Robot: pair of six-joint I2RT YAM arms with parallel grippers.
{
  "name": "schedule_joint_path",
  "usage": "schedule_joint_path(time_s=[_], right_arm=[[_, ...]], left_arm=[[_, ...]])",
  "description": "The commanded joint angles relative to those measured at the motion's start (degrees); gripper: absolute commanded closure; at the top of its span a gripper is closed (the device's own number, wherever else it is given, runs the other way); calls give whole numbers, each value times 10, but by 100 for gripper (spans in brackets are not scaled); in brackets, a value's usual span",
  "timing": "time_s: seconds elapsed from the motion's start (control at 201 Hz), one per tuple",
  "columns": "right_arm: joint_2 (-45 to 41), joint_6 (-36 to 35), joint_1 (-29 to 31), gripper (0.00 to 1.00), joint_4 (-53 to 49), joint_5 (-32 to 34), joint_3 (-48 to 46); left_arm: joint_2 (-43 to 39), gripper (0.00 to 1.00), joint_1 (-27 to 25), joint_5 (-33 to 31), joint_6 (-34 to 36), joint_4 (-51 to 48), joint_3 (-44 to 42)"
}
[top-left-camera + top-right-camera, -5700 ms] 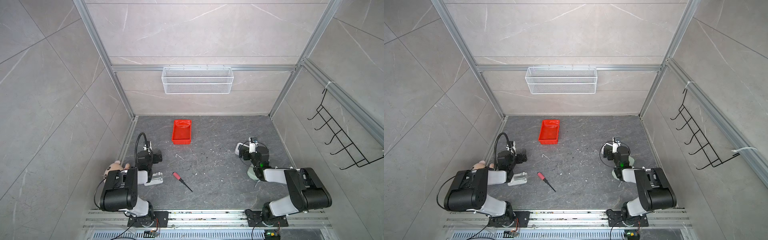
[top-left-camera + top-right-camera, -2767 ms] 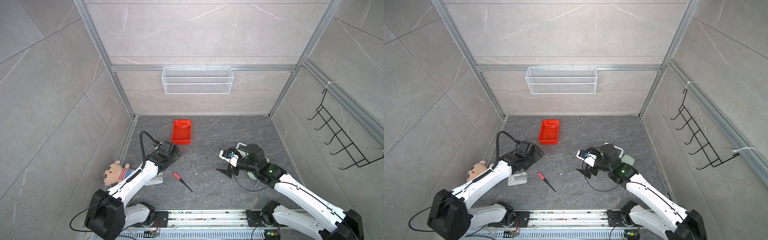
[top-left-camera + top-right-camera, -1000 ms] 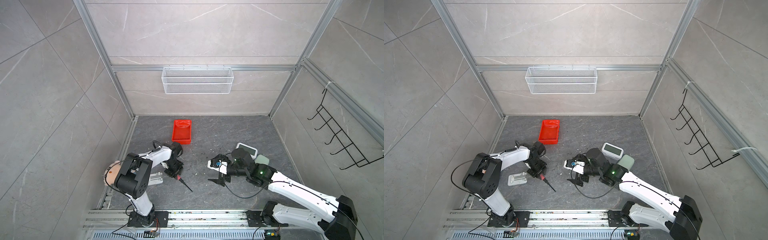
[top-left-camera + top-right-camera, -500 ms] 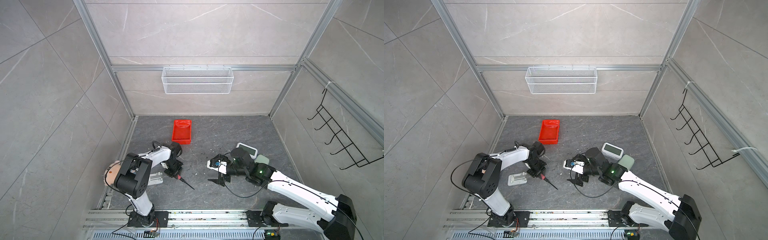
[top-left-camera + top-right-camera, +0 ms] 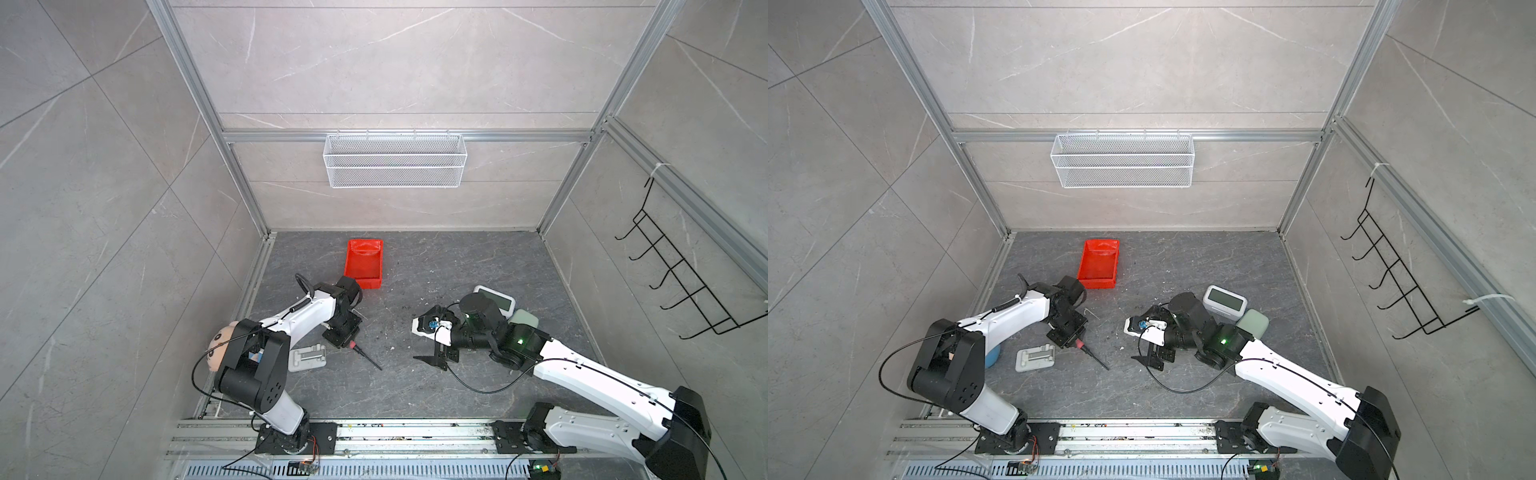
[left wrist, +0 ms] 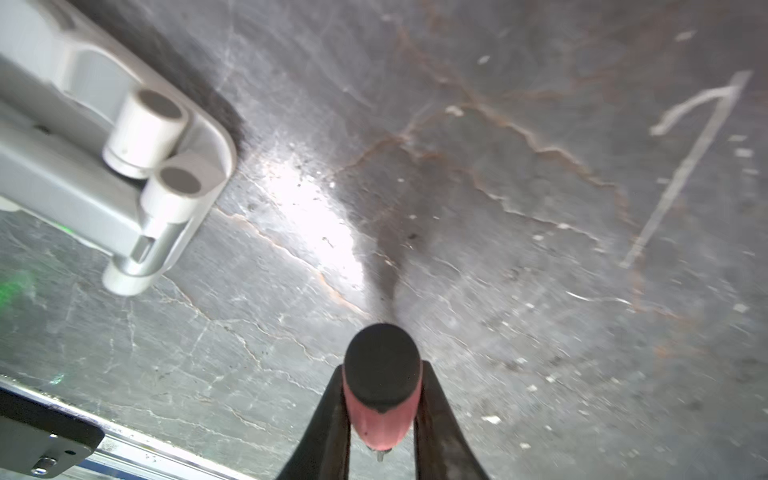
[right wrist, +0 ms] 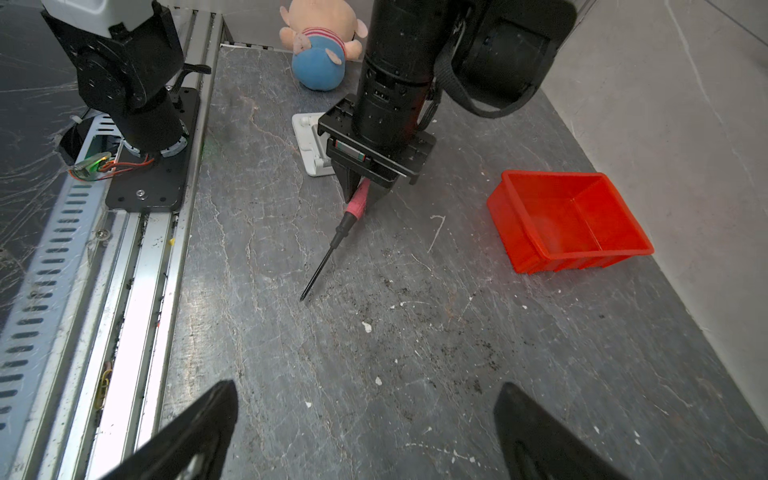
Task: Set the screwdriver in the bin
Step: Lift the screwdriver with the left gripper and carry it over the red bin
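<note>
The screwdriver has a red handle and a thin black shaft. It slants at the front left of the floor, its tip touching the floor. My left gripper points down over it and is shut on the red handle, one black finger on each side. In a top view it shows too. The bin, a shallow red tray, sits behind the left arm near the back wall with nothing in it. My right gripper is open and holds nothing; it hovers low at mid-floor, facing the screwdriver.
A grey plastic bracket lies just left of the screwdriver. A plush doll sits by the left arm's base. A white clock and a pale green case lie behind the right arm. A white wire basket hangs on the back wall.
Both arms swung out from their folded poses. The left gripper came down onto the screwdriver's handle and has held there for the last second. The screwdriver has tilted, its handle now raised.
</note>
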Motion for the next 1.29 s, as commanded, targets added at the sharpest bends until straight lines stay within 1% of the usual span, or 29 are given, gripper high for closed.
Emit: schedule_joint_path(time_s=[0.0, 0.154, 0.244, 0.358, 0.692, 0.806, 0.906, 0.985, 1.04, 1.105, 1.189, 1.289], right_arm=[[7, 14, 3, 1, 10, -1, 21], [12, 25, 3, 1, 28, 2, 25], [14, 33, 4, 1, 42, 12, 27], [15, 41, 3, 1, 55, 20, 27], [32, 77, 3, 1, 81, 74, 39], [34, 85, 3, 1, 101, 89, 37], [36, 92, 3, 1, 114, 110, 37], [40, 97, 3, 1, 123, 131, 39], [48, 103, 4, 1, 124, 149, 44], [58, 109, 3, 1, 123, 165, 52], [70, 113, 3, 1, 128, 178, 60], [88, 123, 3, 1, 168, 191, 61]], left_arm=[[-35, 100, 2, -31, 23, -30, 31], [-54, 100, 2, -63, 56, -35, 59], [-60, 100, 2, -76, 97, -27, 79], [-60, 100, 2, -107, 157, -26, 115], [-16, 100, 2, -158, 384, 15, 227], [9, 100, 3, -177, 465, 49, 260], [40, 100, 3, -198, 519, 63, 302], [68, 100, 3, -238, 534, 60, 339], [84, 100, 5, -241, 561, 72, 357], [105, 100, 5, -253, 576, 80, 380], [135, 100, 8, -254, 589, 83, 412], [174, 100, 11, -241, 594, 79, 449]])
